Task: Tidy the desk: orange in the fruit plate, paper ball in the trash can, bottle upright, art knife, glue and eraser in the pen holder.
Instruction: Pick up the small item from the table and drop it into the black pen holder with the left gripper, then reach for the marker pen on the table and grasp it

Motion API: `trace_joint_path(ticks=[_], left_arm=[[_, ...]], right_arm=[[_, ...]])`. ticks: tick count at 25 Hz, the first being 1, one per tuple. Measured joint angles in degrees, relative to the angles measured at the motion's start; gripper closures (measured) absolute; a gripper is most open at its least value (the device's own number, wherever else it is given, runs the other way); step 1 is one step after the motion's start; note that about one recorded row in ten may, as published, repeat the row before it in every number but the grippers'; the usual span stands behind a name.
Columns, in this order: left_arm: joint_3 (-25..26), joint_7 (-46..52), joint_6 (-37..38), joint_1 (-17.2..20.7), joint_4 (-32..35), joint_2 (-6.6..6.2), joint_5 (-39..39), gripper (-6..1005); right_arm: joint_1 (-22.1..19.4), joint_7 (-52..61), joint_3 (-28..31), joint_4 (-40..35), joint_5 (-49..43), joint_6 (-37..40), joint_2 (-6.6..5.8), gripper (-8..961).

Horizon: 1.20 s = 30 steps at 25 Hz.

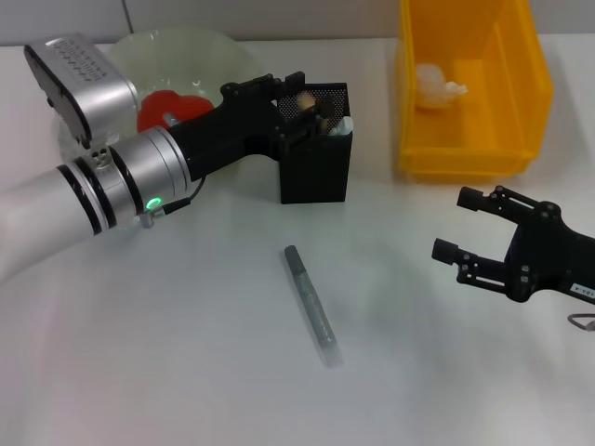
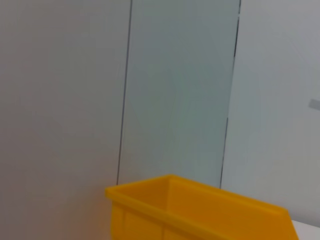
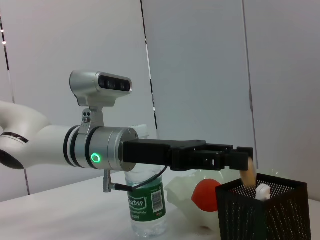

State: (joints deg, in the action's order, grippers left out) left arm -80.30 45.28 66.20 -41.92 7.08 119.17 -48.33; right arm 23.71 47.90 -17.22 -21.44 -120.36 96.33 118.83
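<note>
Upper centre of the head view, the left gripper (image 1: 311,111) hangs over the holder (image 1: 316,153), jaws opening to release a tan eraser (image 3: 247,176). The knife (image 1: 309,302) lies mid-table. The right gripper (image 1: 465,228), lower right, gapes wide.

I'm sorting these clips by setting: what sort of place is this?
Most likely a robot test bench in a lab or office, staged as a desk. A bare white table holds a black mesh pen holder and a yellow bin, with plain wall panels behind.
</note>
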Motion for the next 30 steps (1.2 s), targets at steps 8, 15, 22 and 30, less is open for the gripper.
trace_joint_path(ticks=[8,15,22,30], left_arm=[[-0.01,1.39,-1.29,-0.29,0.49,0.02,0.11,371],[-0.07,3.90,1.73,1.37,3.21,0.08,0.07,211],[-4.05,5.72,7.57,5.42,9.31,-0.49,-0.37,215],[-6.71,8.17,9.50,8.86,21.24,-3.42,-13.61,218]], right_arm=[[0.02,0.00,0.02,0.00,0.17,0.00,0.00,162],[-0.15,0.00,0.35,0.00,0.22,0.19,0.00,161],[-0.15,0.66,0.19,-0.01,0.23,0.31,-0.04,161],[-0.15,2.25,0.08,-0.14,0.06,0.44,-0.31,161]])
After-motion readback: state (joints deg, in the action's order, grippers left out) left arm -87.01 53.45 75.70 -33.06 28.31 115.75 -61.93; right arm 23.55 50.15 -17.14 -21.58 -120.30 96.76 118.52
